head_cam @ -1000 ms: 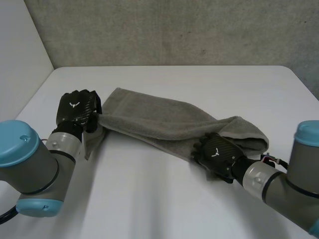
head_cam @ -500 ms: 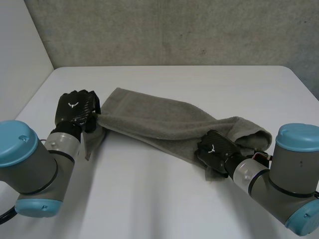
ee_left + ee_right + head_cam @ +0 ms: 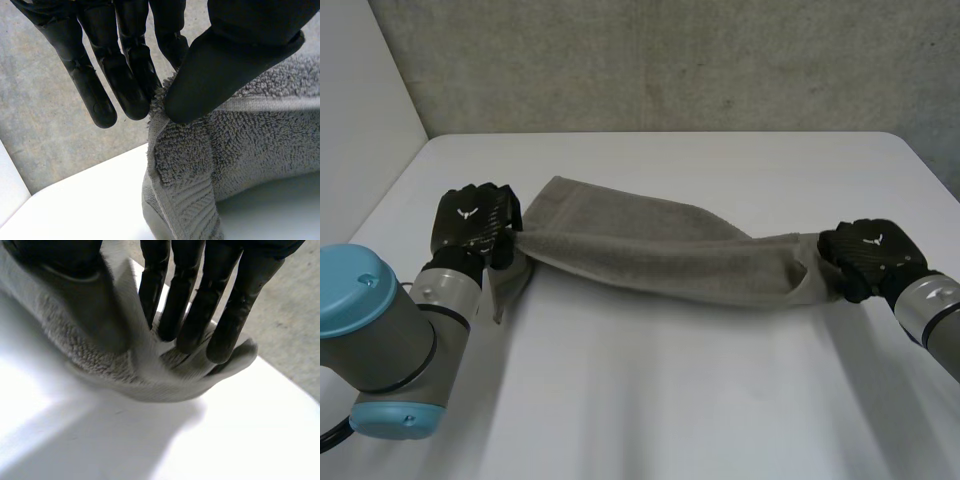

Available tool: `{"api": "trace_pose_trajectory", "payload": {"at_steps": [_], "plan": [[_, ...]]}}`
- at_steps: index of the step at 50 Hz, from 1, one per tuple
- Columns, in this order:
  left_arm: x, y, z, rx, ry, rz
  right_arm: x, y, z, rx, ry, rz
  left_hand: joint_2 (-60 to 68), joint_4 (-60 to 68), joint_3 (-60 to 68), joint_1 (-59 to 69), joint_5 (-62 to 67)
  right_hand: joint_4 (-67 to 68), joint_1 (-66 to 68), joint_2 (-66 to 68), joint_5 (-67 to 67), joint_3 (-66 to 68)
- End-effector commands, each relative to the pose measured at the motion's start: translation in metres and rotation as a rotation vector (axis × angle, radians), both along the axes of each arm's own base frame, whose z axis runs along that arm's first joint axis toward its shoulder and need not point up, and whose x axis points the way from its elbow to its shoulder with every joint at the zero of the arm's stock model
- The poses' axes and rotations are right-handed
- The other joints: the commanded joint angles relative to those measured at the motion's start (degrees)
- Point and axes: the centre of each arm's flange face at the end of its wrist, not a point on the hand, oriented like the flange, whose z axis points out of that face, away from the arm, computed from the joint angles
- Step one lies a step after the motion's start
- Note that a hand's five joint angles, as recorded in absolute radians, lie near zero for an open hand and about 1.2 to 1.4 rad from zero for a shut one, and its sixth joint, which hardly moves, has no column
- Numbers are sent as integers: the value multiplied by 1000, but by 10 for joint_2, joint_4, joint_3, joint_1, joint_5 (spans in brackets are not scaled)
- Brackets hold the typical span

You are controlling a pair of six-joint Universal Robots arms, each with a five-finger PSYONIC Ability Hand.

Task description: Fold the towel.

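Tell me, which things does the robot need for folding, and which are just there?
For the job:
grey towel, stretched between the hands
left hand, fingers and thumb pinching one end
right hand, fingers and thumb pinching the other end

Just there:
white table, under the towel
concrete wall, behind the table

You had the towel strung over the table between the two hands, one end at each. At the left hand, the end sat inside its pinch, with a flap hanging down beside the wrist. At the right hand, the bunched end lay within its grasp, just above the table.
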Motion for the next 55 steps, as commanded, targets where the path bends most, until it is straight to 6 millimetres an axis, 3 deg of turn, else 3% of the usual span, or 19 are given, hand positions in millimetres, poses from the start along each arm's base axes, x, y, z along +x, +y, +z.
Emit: {"api": "trace_pose_trajectory", "payload": {"at_steps": [1, 27, 46, 48, 49, 50, 52, 54, 55], "plan": [[-1, 2, -2, 5, -2, -3, 8, 17, -14, 15, 44, 119, 102, 102, 103, 131, 107, -198, -189, -183, -192, -190], [-1, 4, -4, 14, -5, -10, 20, 54, -38, -65, 223, 368, 102, 102, 103, 131, 107, -257, -248, -242, -252, -249], [-2, 5, -5, 17, -7, -11, 25, 76, -50, -72, 319, 441, 102, 102, 103, 131, 107, -65, -57, -51, -60, -57], [-2, 5, -5, 17, -7, -11, 25, 75, -48, -88, 317, 441, 102, 102, 103, 131, 107, 184, 192, 198, 189, 192], [-2, 5, -5, 16, -8, -11, 25, 75, -48, -88, 317, 441, 102, 102, 103, 131, 107, 185, 194, 200, 191, 194], [-2, 5, -5, 16, -8, -11, 25, 72, -45, -107, 311, 430, 102, 102, 103, 131, 107, 278, 287, 293, 283, 286], [-1, 5, -5, 16, -8, -10, 25, 69, -37, -143, 312, 417, 102, 102, 103, 131, 107, 279, 288, 294, 284, 287], [-1, 4, -5, 16, -9, -8, 23, 63, 0, -261, 275, 362, 102, 102, 103, 131, 107, 279, 288, 294, 284, 287], [-1, 4, -5, 16, -9, -8, 23, 63, 1, -262, 275, 362, 102, 102, 103, 131, 107, 279, 288, 294, 284, 287]]}}
